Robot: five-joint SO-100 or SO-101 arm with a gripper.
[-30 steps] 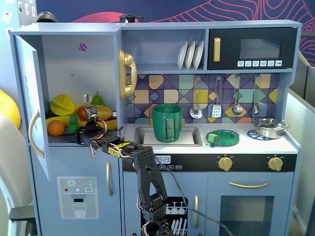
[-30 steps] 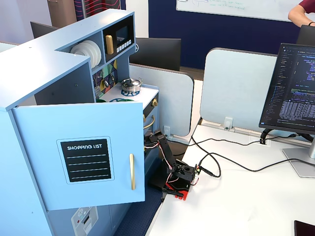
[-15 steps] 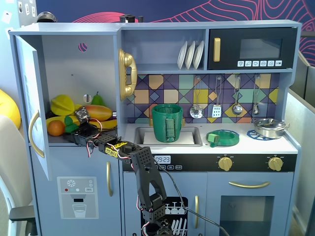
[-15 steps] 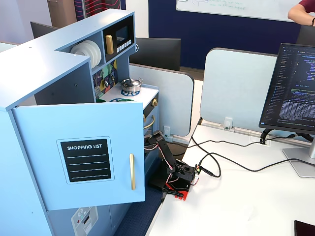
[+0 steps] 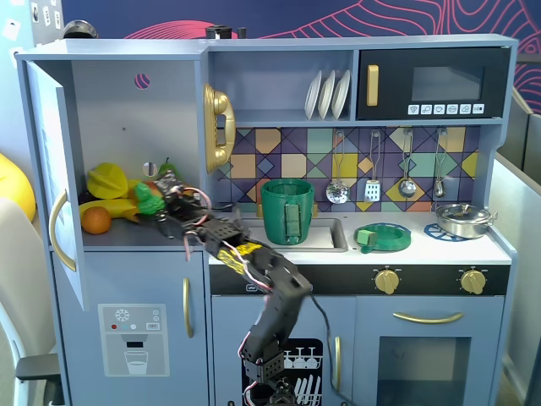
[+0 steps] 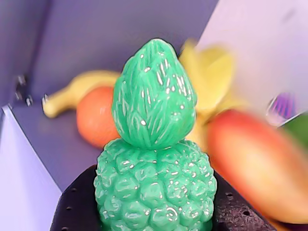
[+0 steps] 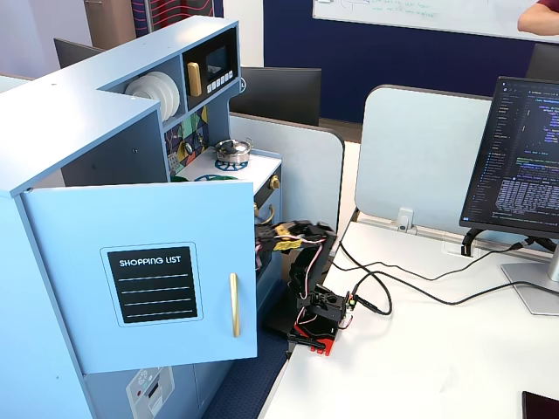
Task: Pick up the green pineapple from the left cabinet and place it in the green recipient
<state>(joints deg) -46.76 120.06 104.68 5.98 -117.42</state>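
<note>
Slim black plastic robot arm (image 5: 269, 296), boxy segments, matte finish. Yellow-and-black label patches along forearm section (image 5: 237, 251). Thin red, white and black wires looping loose beside joints. Black servo blocks stacked at wrist end, small silver metal fitting there. Black base with red parts (image 7: 316, 321), dark cables trailing off across white desk. Wrist view: black gripper (image 6: 154, 211) with small round holes.

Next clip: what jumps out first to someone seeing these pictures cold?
The green pineapple fills the wrist view, clamped between the dark fingers of the gripper, with blurred toy fruit behind it. In a fixed view, the arm reaches into the open left cabinet of a toy kitchen. The green recipient stands at the sink to the right, apart from the arm.
</note>
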